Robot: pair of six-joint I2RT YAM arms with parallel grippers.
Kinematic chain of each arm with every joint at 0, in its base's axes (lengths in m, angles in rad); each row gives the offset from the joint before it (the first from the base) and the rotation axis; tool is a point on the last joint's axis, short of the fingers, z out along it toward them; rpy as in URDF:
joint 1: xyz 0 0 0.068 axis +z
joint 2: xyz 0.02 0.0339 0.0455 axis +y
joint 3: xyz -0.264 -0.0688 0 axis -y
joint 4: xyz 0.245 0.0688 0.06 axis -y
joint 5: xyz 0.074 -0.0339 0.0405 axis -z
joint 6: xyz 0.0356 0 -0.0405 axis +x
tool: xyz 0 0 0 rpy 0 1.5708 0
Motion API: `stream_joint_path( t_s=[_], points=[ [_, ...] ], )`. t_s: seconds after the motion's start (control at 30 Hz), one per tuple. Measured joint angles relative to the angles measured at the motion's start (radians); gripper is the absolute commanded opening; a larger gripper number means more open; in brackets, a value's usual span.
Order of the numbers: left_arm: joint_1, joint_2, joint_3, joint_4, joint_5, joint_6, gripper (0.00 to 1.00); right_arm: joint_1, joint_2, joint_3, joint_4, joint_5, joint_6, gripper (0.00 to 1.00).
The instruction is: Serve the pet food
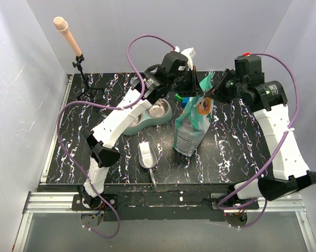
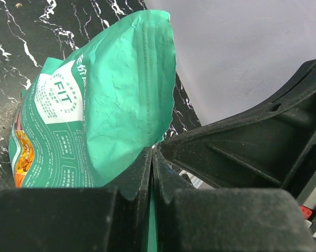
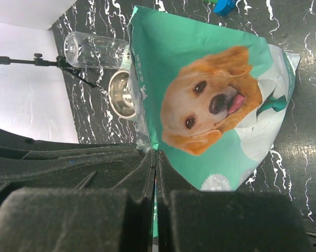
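Observation:
A teal-and-white pet food bag (image 1: 193,122) printed with a golden dog stands upright mid-table. My left gripper (image 1: 192,80) is shut on the bag's top edge from the left; the left wrist view shows the teal bag (image 2: 111,105) pinched between its fingers (image 2: 134,178). My right gripper (image 1: 213,93) is shut on the top edge from the right; the right wrist view shows the dog print (image 3: 210,100) beyond its fingers (image 3: 145,173). A metal scoop (image 1: 147,156) lies on the table in front. The kibble is hidden inside the bag.
A teal double pet bowl (image 1: 150,114) with steel inserts sits left of the bag, partly under my left arm; one insert (image 3: 121,94) shows in the right wrist view. Green and blue blocks (image 1: 183,97) lie behind the bag. A microphone stand (image 1: 79,63) stands at the back left.

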Motion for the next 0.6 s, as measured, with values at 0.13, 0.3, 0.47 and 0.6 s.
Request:
stream_joint_path(
  t_s=[0.13,0.3,0.47,0.6],
  points=[
    [-0.008,0.000,0.000,-0.008,-0.023,0.015,0.10,0.017,0.004,0.000,-0.006,0.028,-0.002,0.01],
    [-0.008,0.000,-0.008,0.000,-0.003,0.024,0.17,0.021,0.002,-0.004,0.003,0.035,-0.009,0.01],
    [0.002,0.000,-0.020,0.011,0.023,0.017,0.23,0.019,-0.012,-0.025,0.022,0.034,0.007,0.01],
    [0.007,-0.010,-0.047,0.033,0.033,0.016,0.29,0.013,-0.015,-0.024,0.020,0.031,0.020,0.01]
  ],
)
